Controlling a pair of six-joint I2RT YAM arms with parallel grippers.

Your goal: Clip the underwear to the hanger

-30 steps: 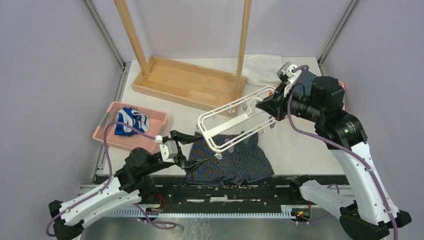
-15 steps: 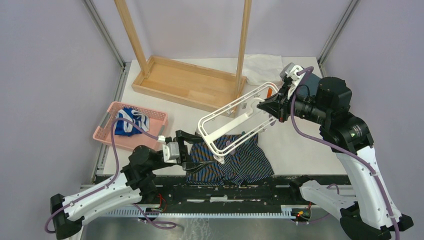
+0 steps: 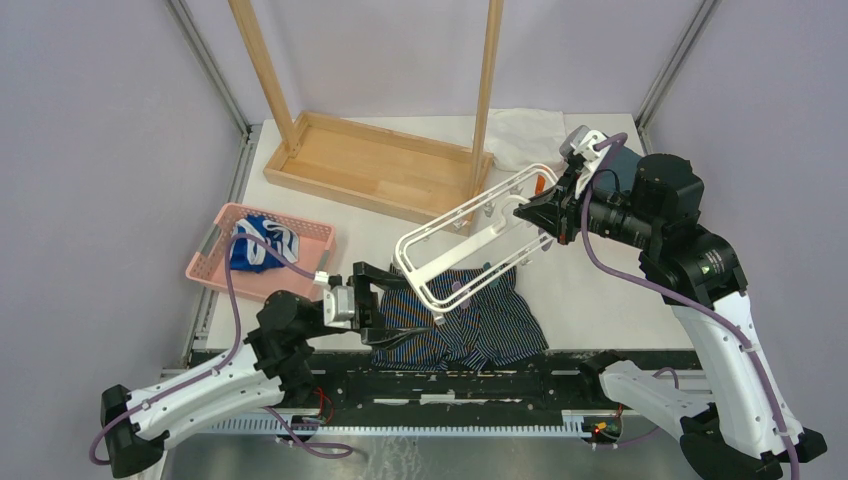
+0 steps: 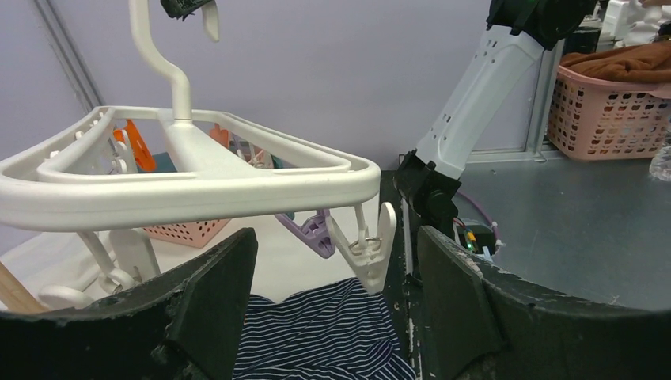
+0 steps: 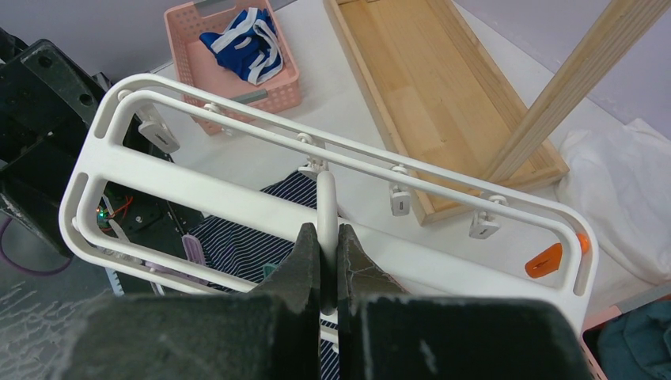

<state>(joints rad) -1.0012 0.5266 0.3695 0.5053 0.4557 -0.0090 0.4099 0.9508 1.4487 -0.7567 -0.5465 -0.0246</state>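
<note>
Two tools are at work. The right tool (image 5: 323, 237) is pressed together on the hook of the hanger (image 4: 198, 194), holding the frame tilted above the counter (image 3: 600, 290). The left tool (image 3: 390, 300) stands spread and empty, high over the underwear (image 3: 470, 330), which lies at the counter's near edge beneath a dangling white clip (image 4: 372, 253).

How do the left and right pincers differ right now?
The right pincer is shut on the hanger by its hook; the left pincer is open, holding nothing. The right pincer is raised high; the left pincer is raised too, a little lower. Both are black.
</note>
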